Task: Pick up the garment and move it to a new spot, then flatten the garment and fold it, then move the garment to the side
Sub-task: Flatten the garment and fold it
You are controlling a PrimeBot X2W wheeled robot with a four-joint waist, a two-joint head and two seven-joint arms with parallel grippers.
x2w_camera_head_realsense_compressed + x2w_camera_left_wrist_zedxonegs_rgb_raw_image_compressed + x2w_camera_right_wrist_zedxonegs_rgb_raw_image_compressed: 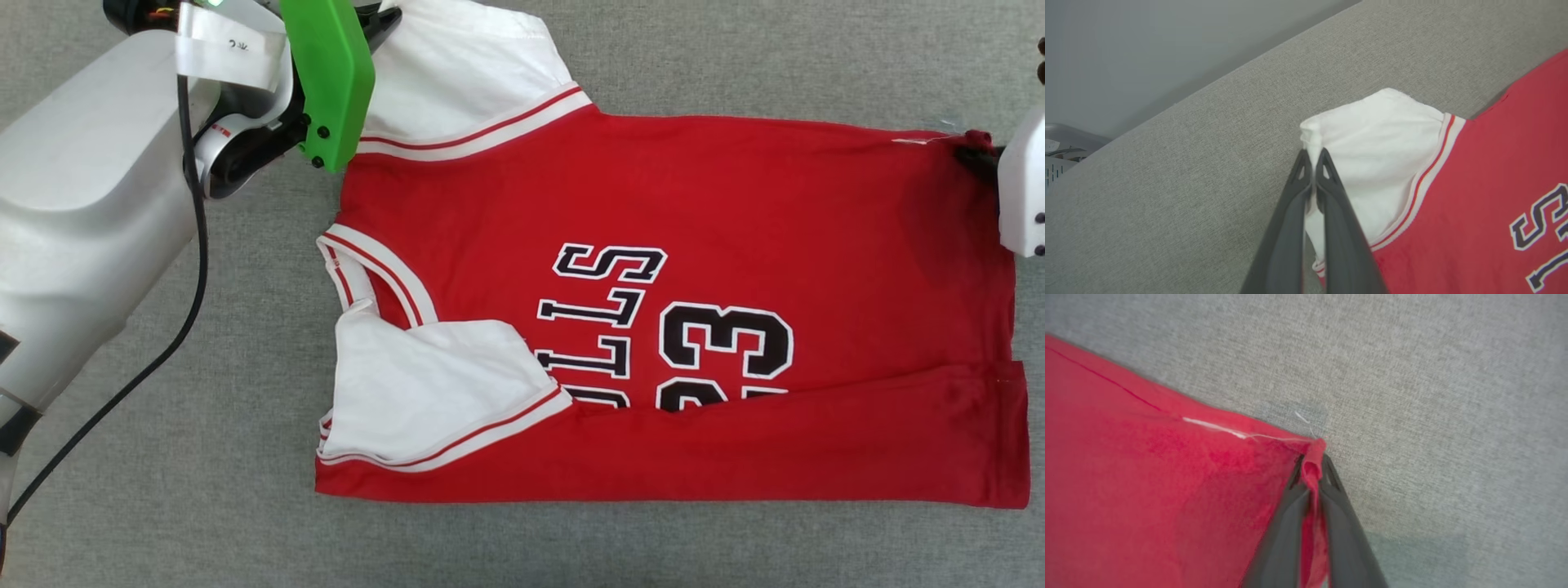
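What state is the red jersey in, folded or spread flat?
Partly folded: the garment has its near side turned over the lettering, hiding part; the rest lies flat.

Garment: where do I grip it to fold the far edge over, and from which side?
The garment's two far corners: white sleeve tip from the collar end, red hem corner from the hem end. That edge lies straight; the near edge is already folded over the lettering. Left gripper and right gripper pinch there.
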